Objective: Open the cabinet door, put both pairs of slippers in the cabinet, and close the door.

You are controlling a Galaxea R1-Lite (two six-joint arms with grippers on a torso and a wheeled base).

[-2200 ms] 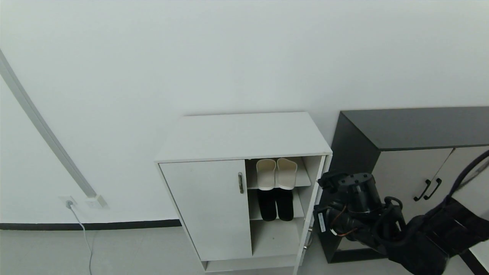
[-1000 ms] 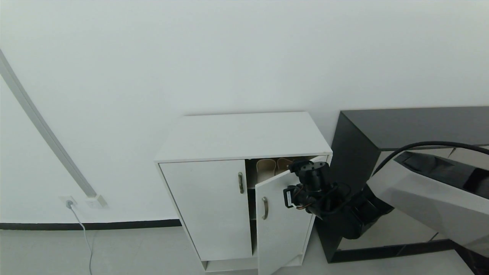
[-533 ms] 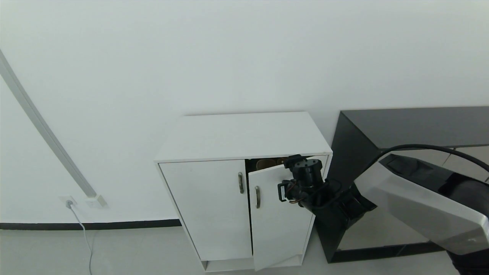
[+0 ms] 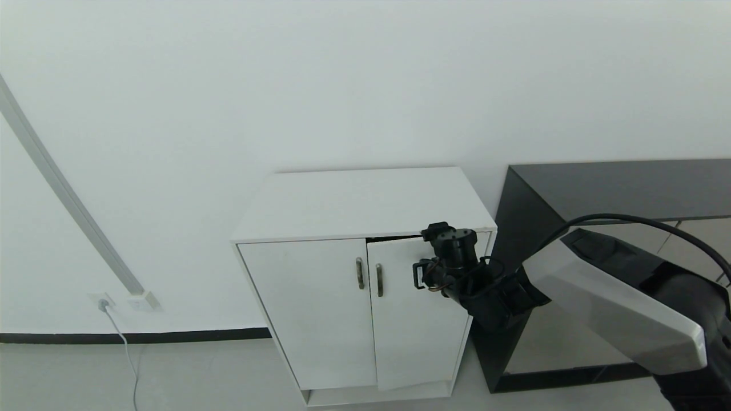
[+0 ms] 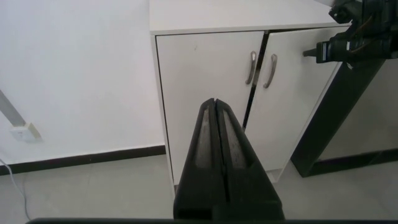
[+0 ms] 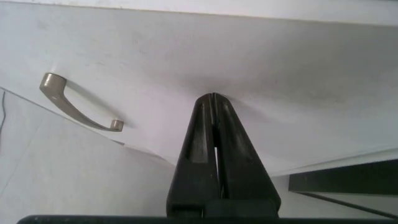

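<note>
Directly ahead of the right gripper (image 6: 213, 102), fingers pressed together, the almost-shut door (image 4: 411, 331) is touched by its tips, with the upright handle (image 4: 378, 279) set off to its left.

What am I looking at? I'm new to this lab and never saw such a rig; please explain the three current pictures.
It is a robot with two arms, each ending in two fingers. The head view looks down from its head at a white cabinet against a wall. The right gripper holds its shut fingers against the right door, which is almost shut; a thin dark gap shows along its top. The right wrist view sits on that arm: shut fingers on the door panel, the door handle nearby. The left wrist view shows the left gripper, shut and empty, facing the cabinet.
</note>
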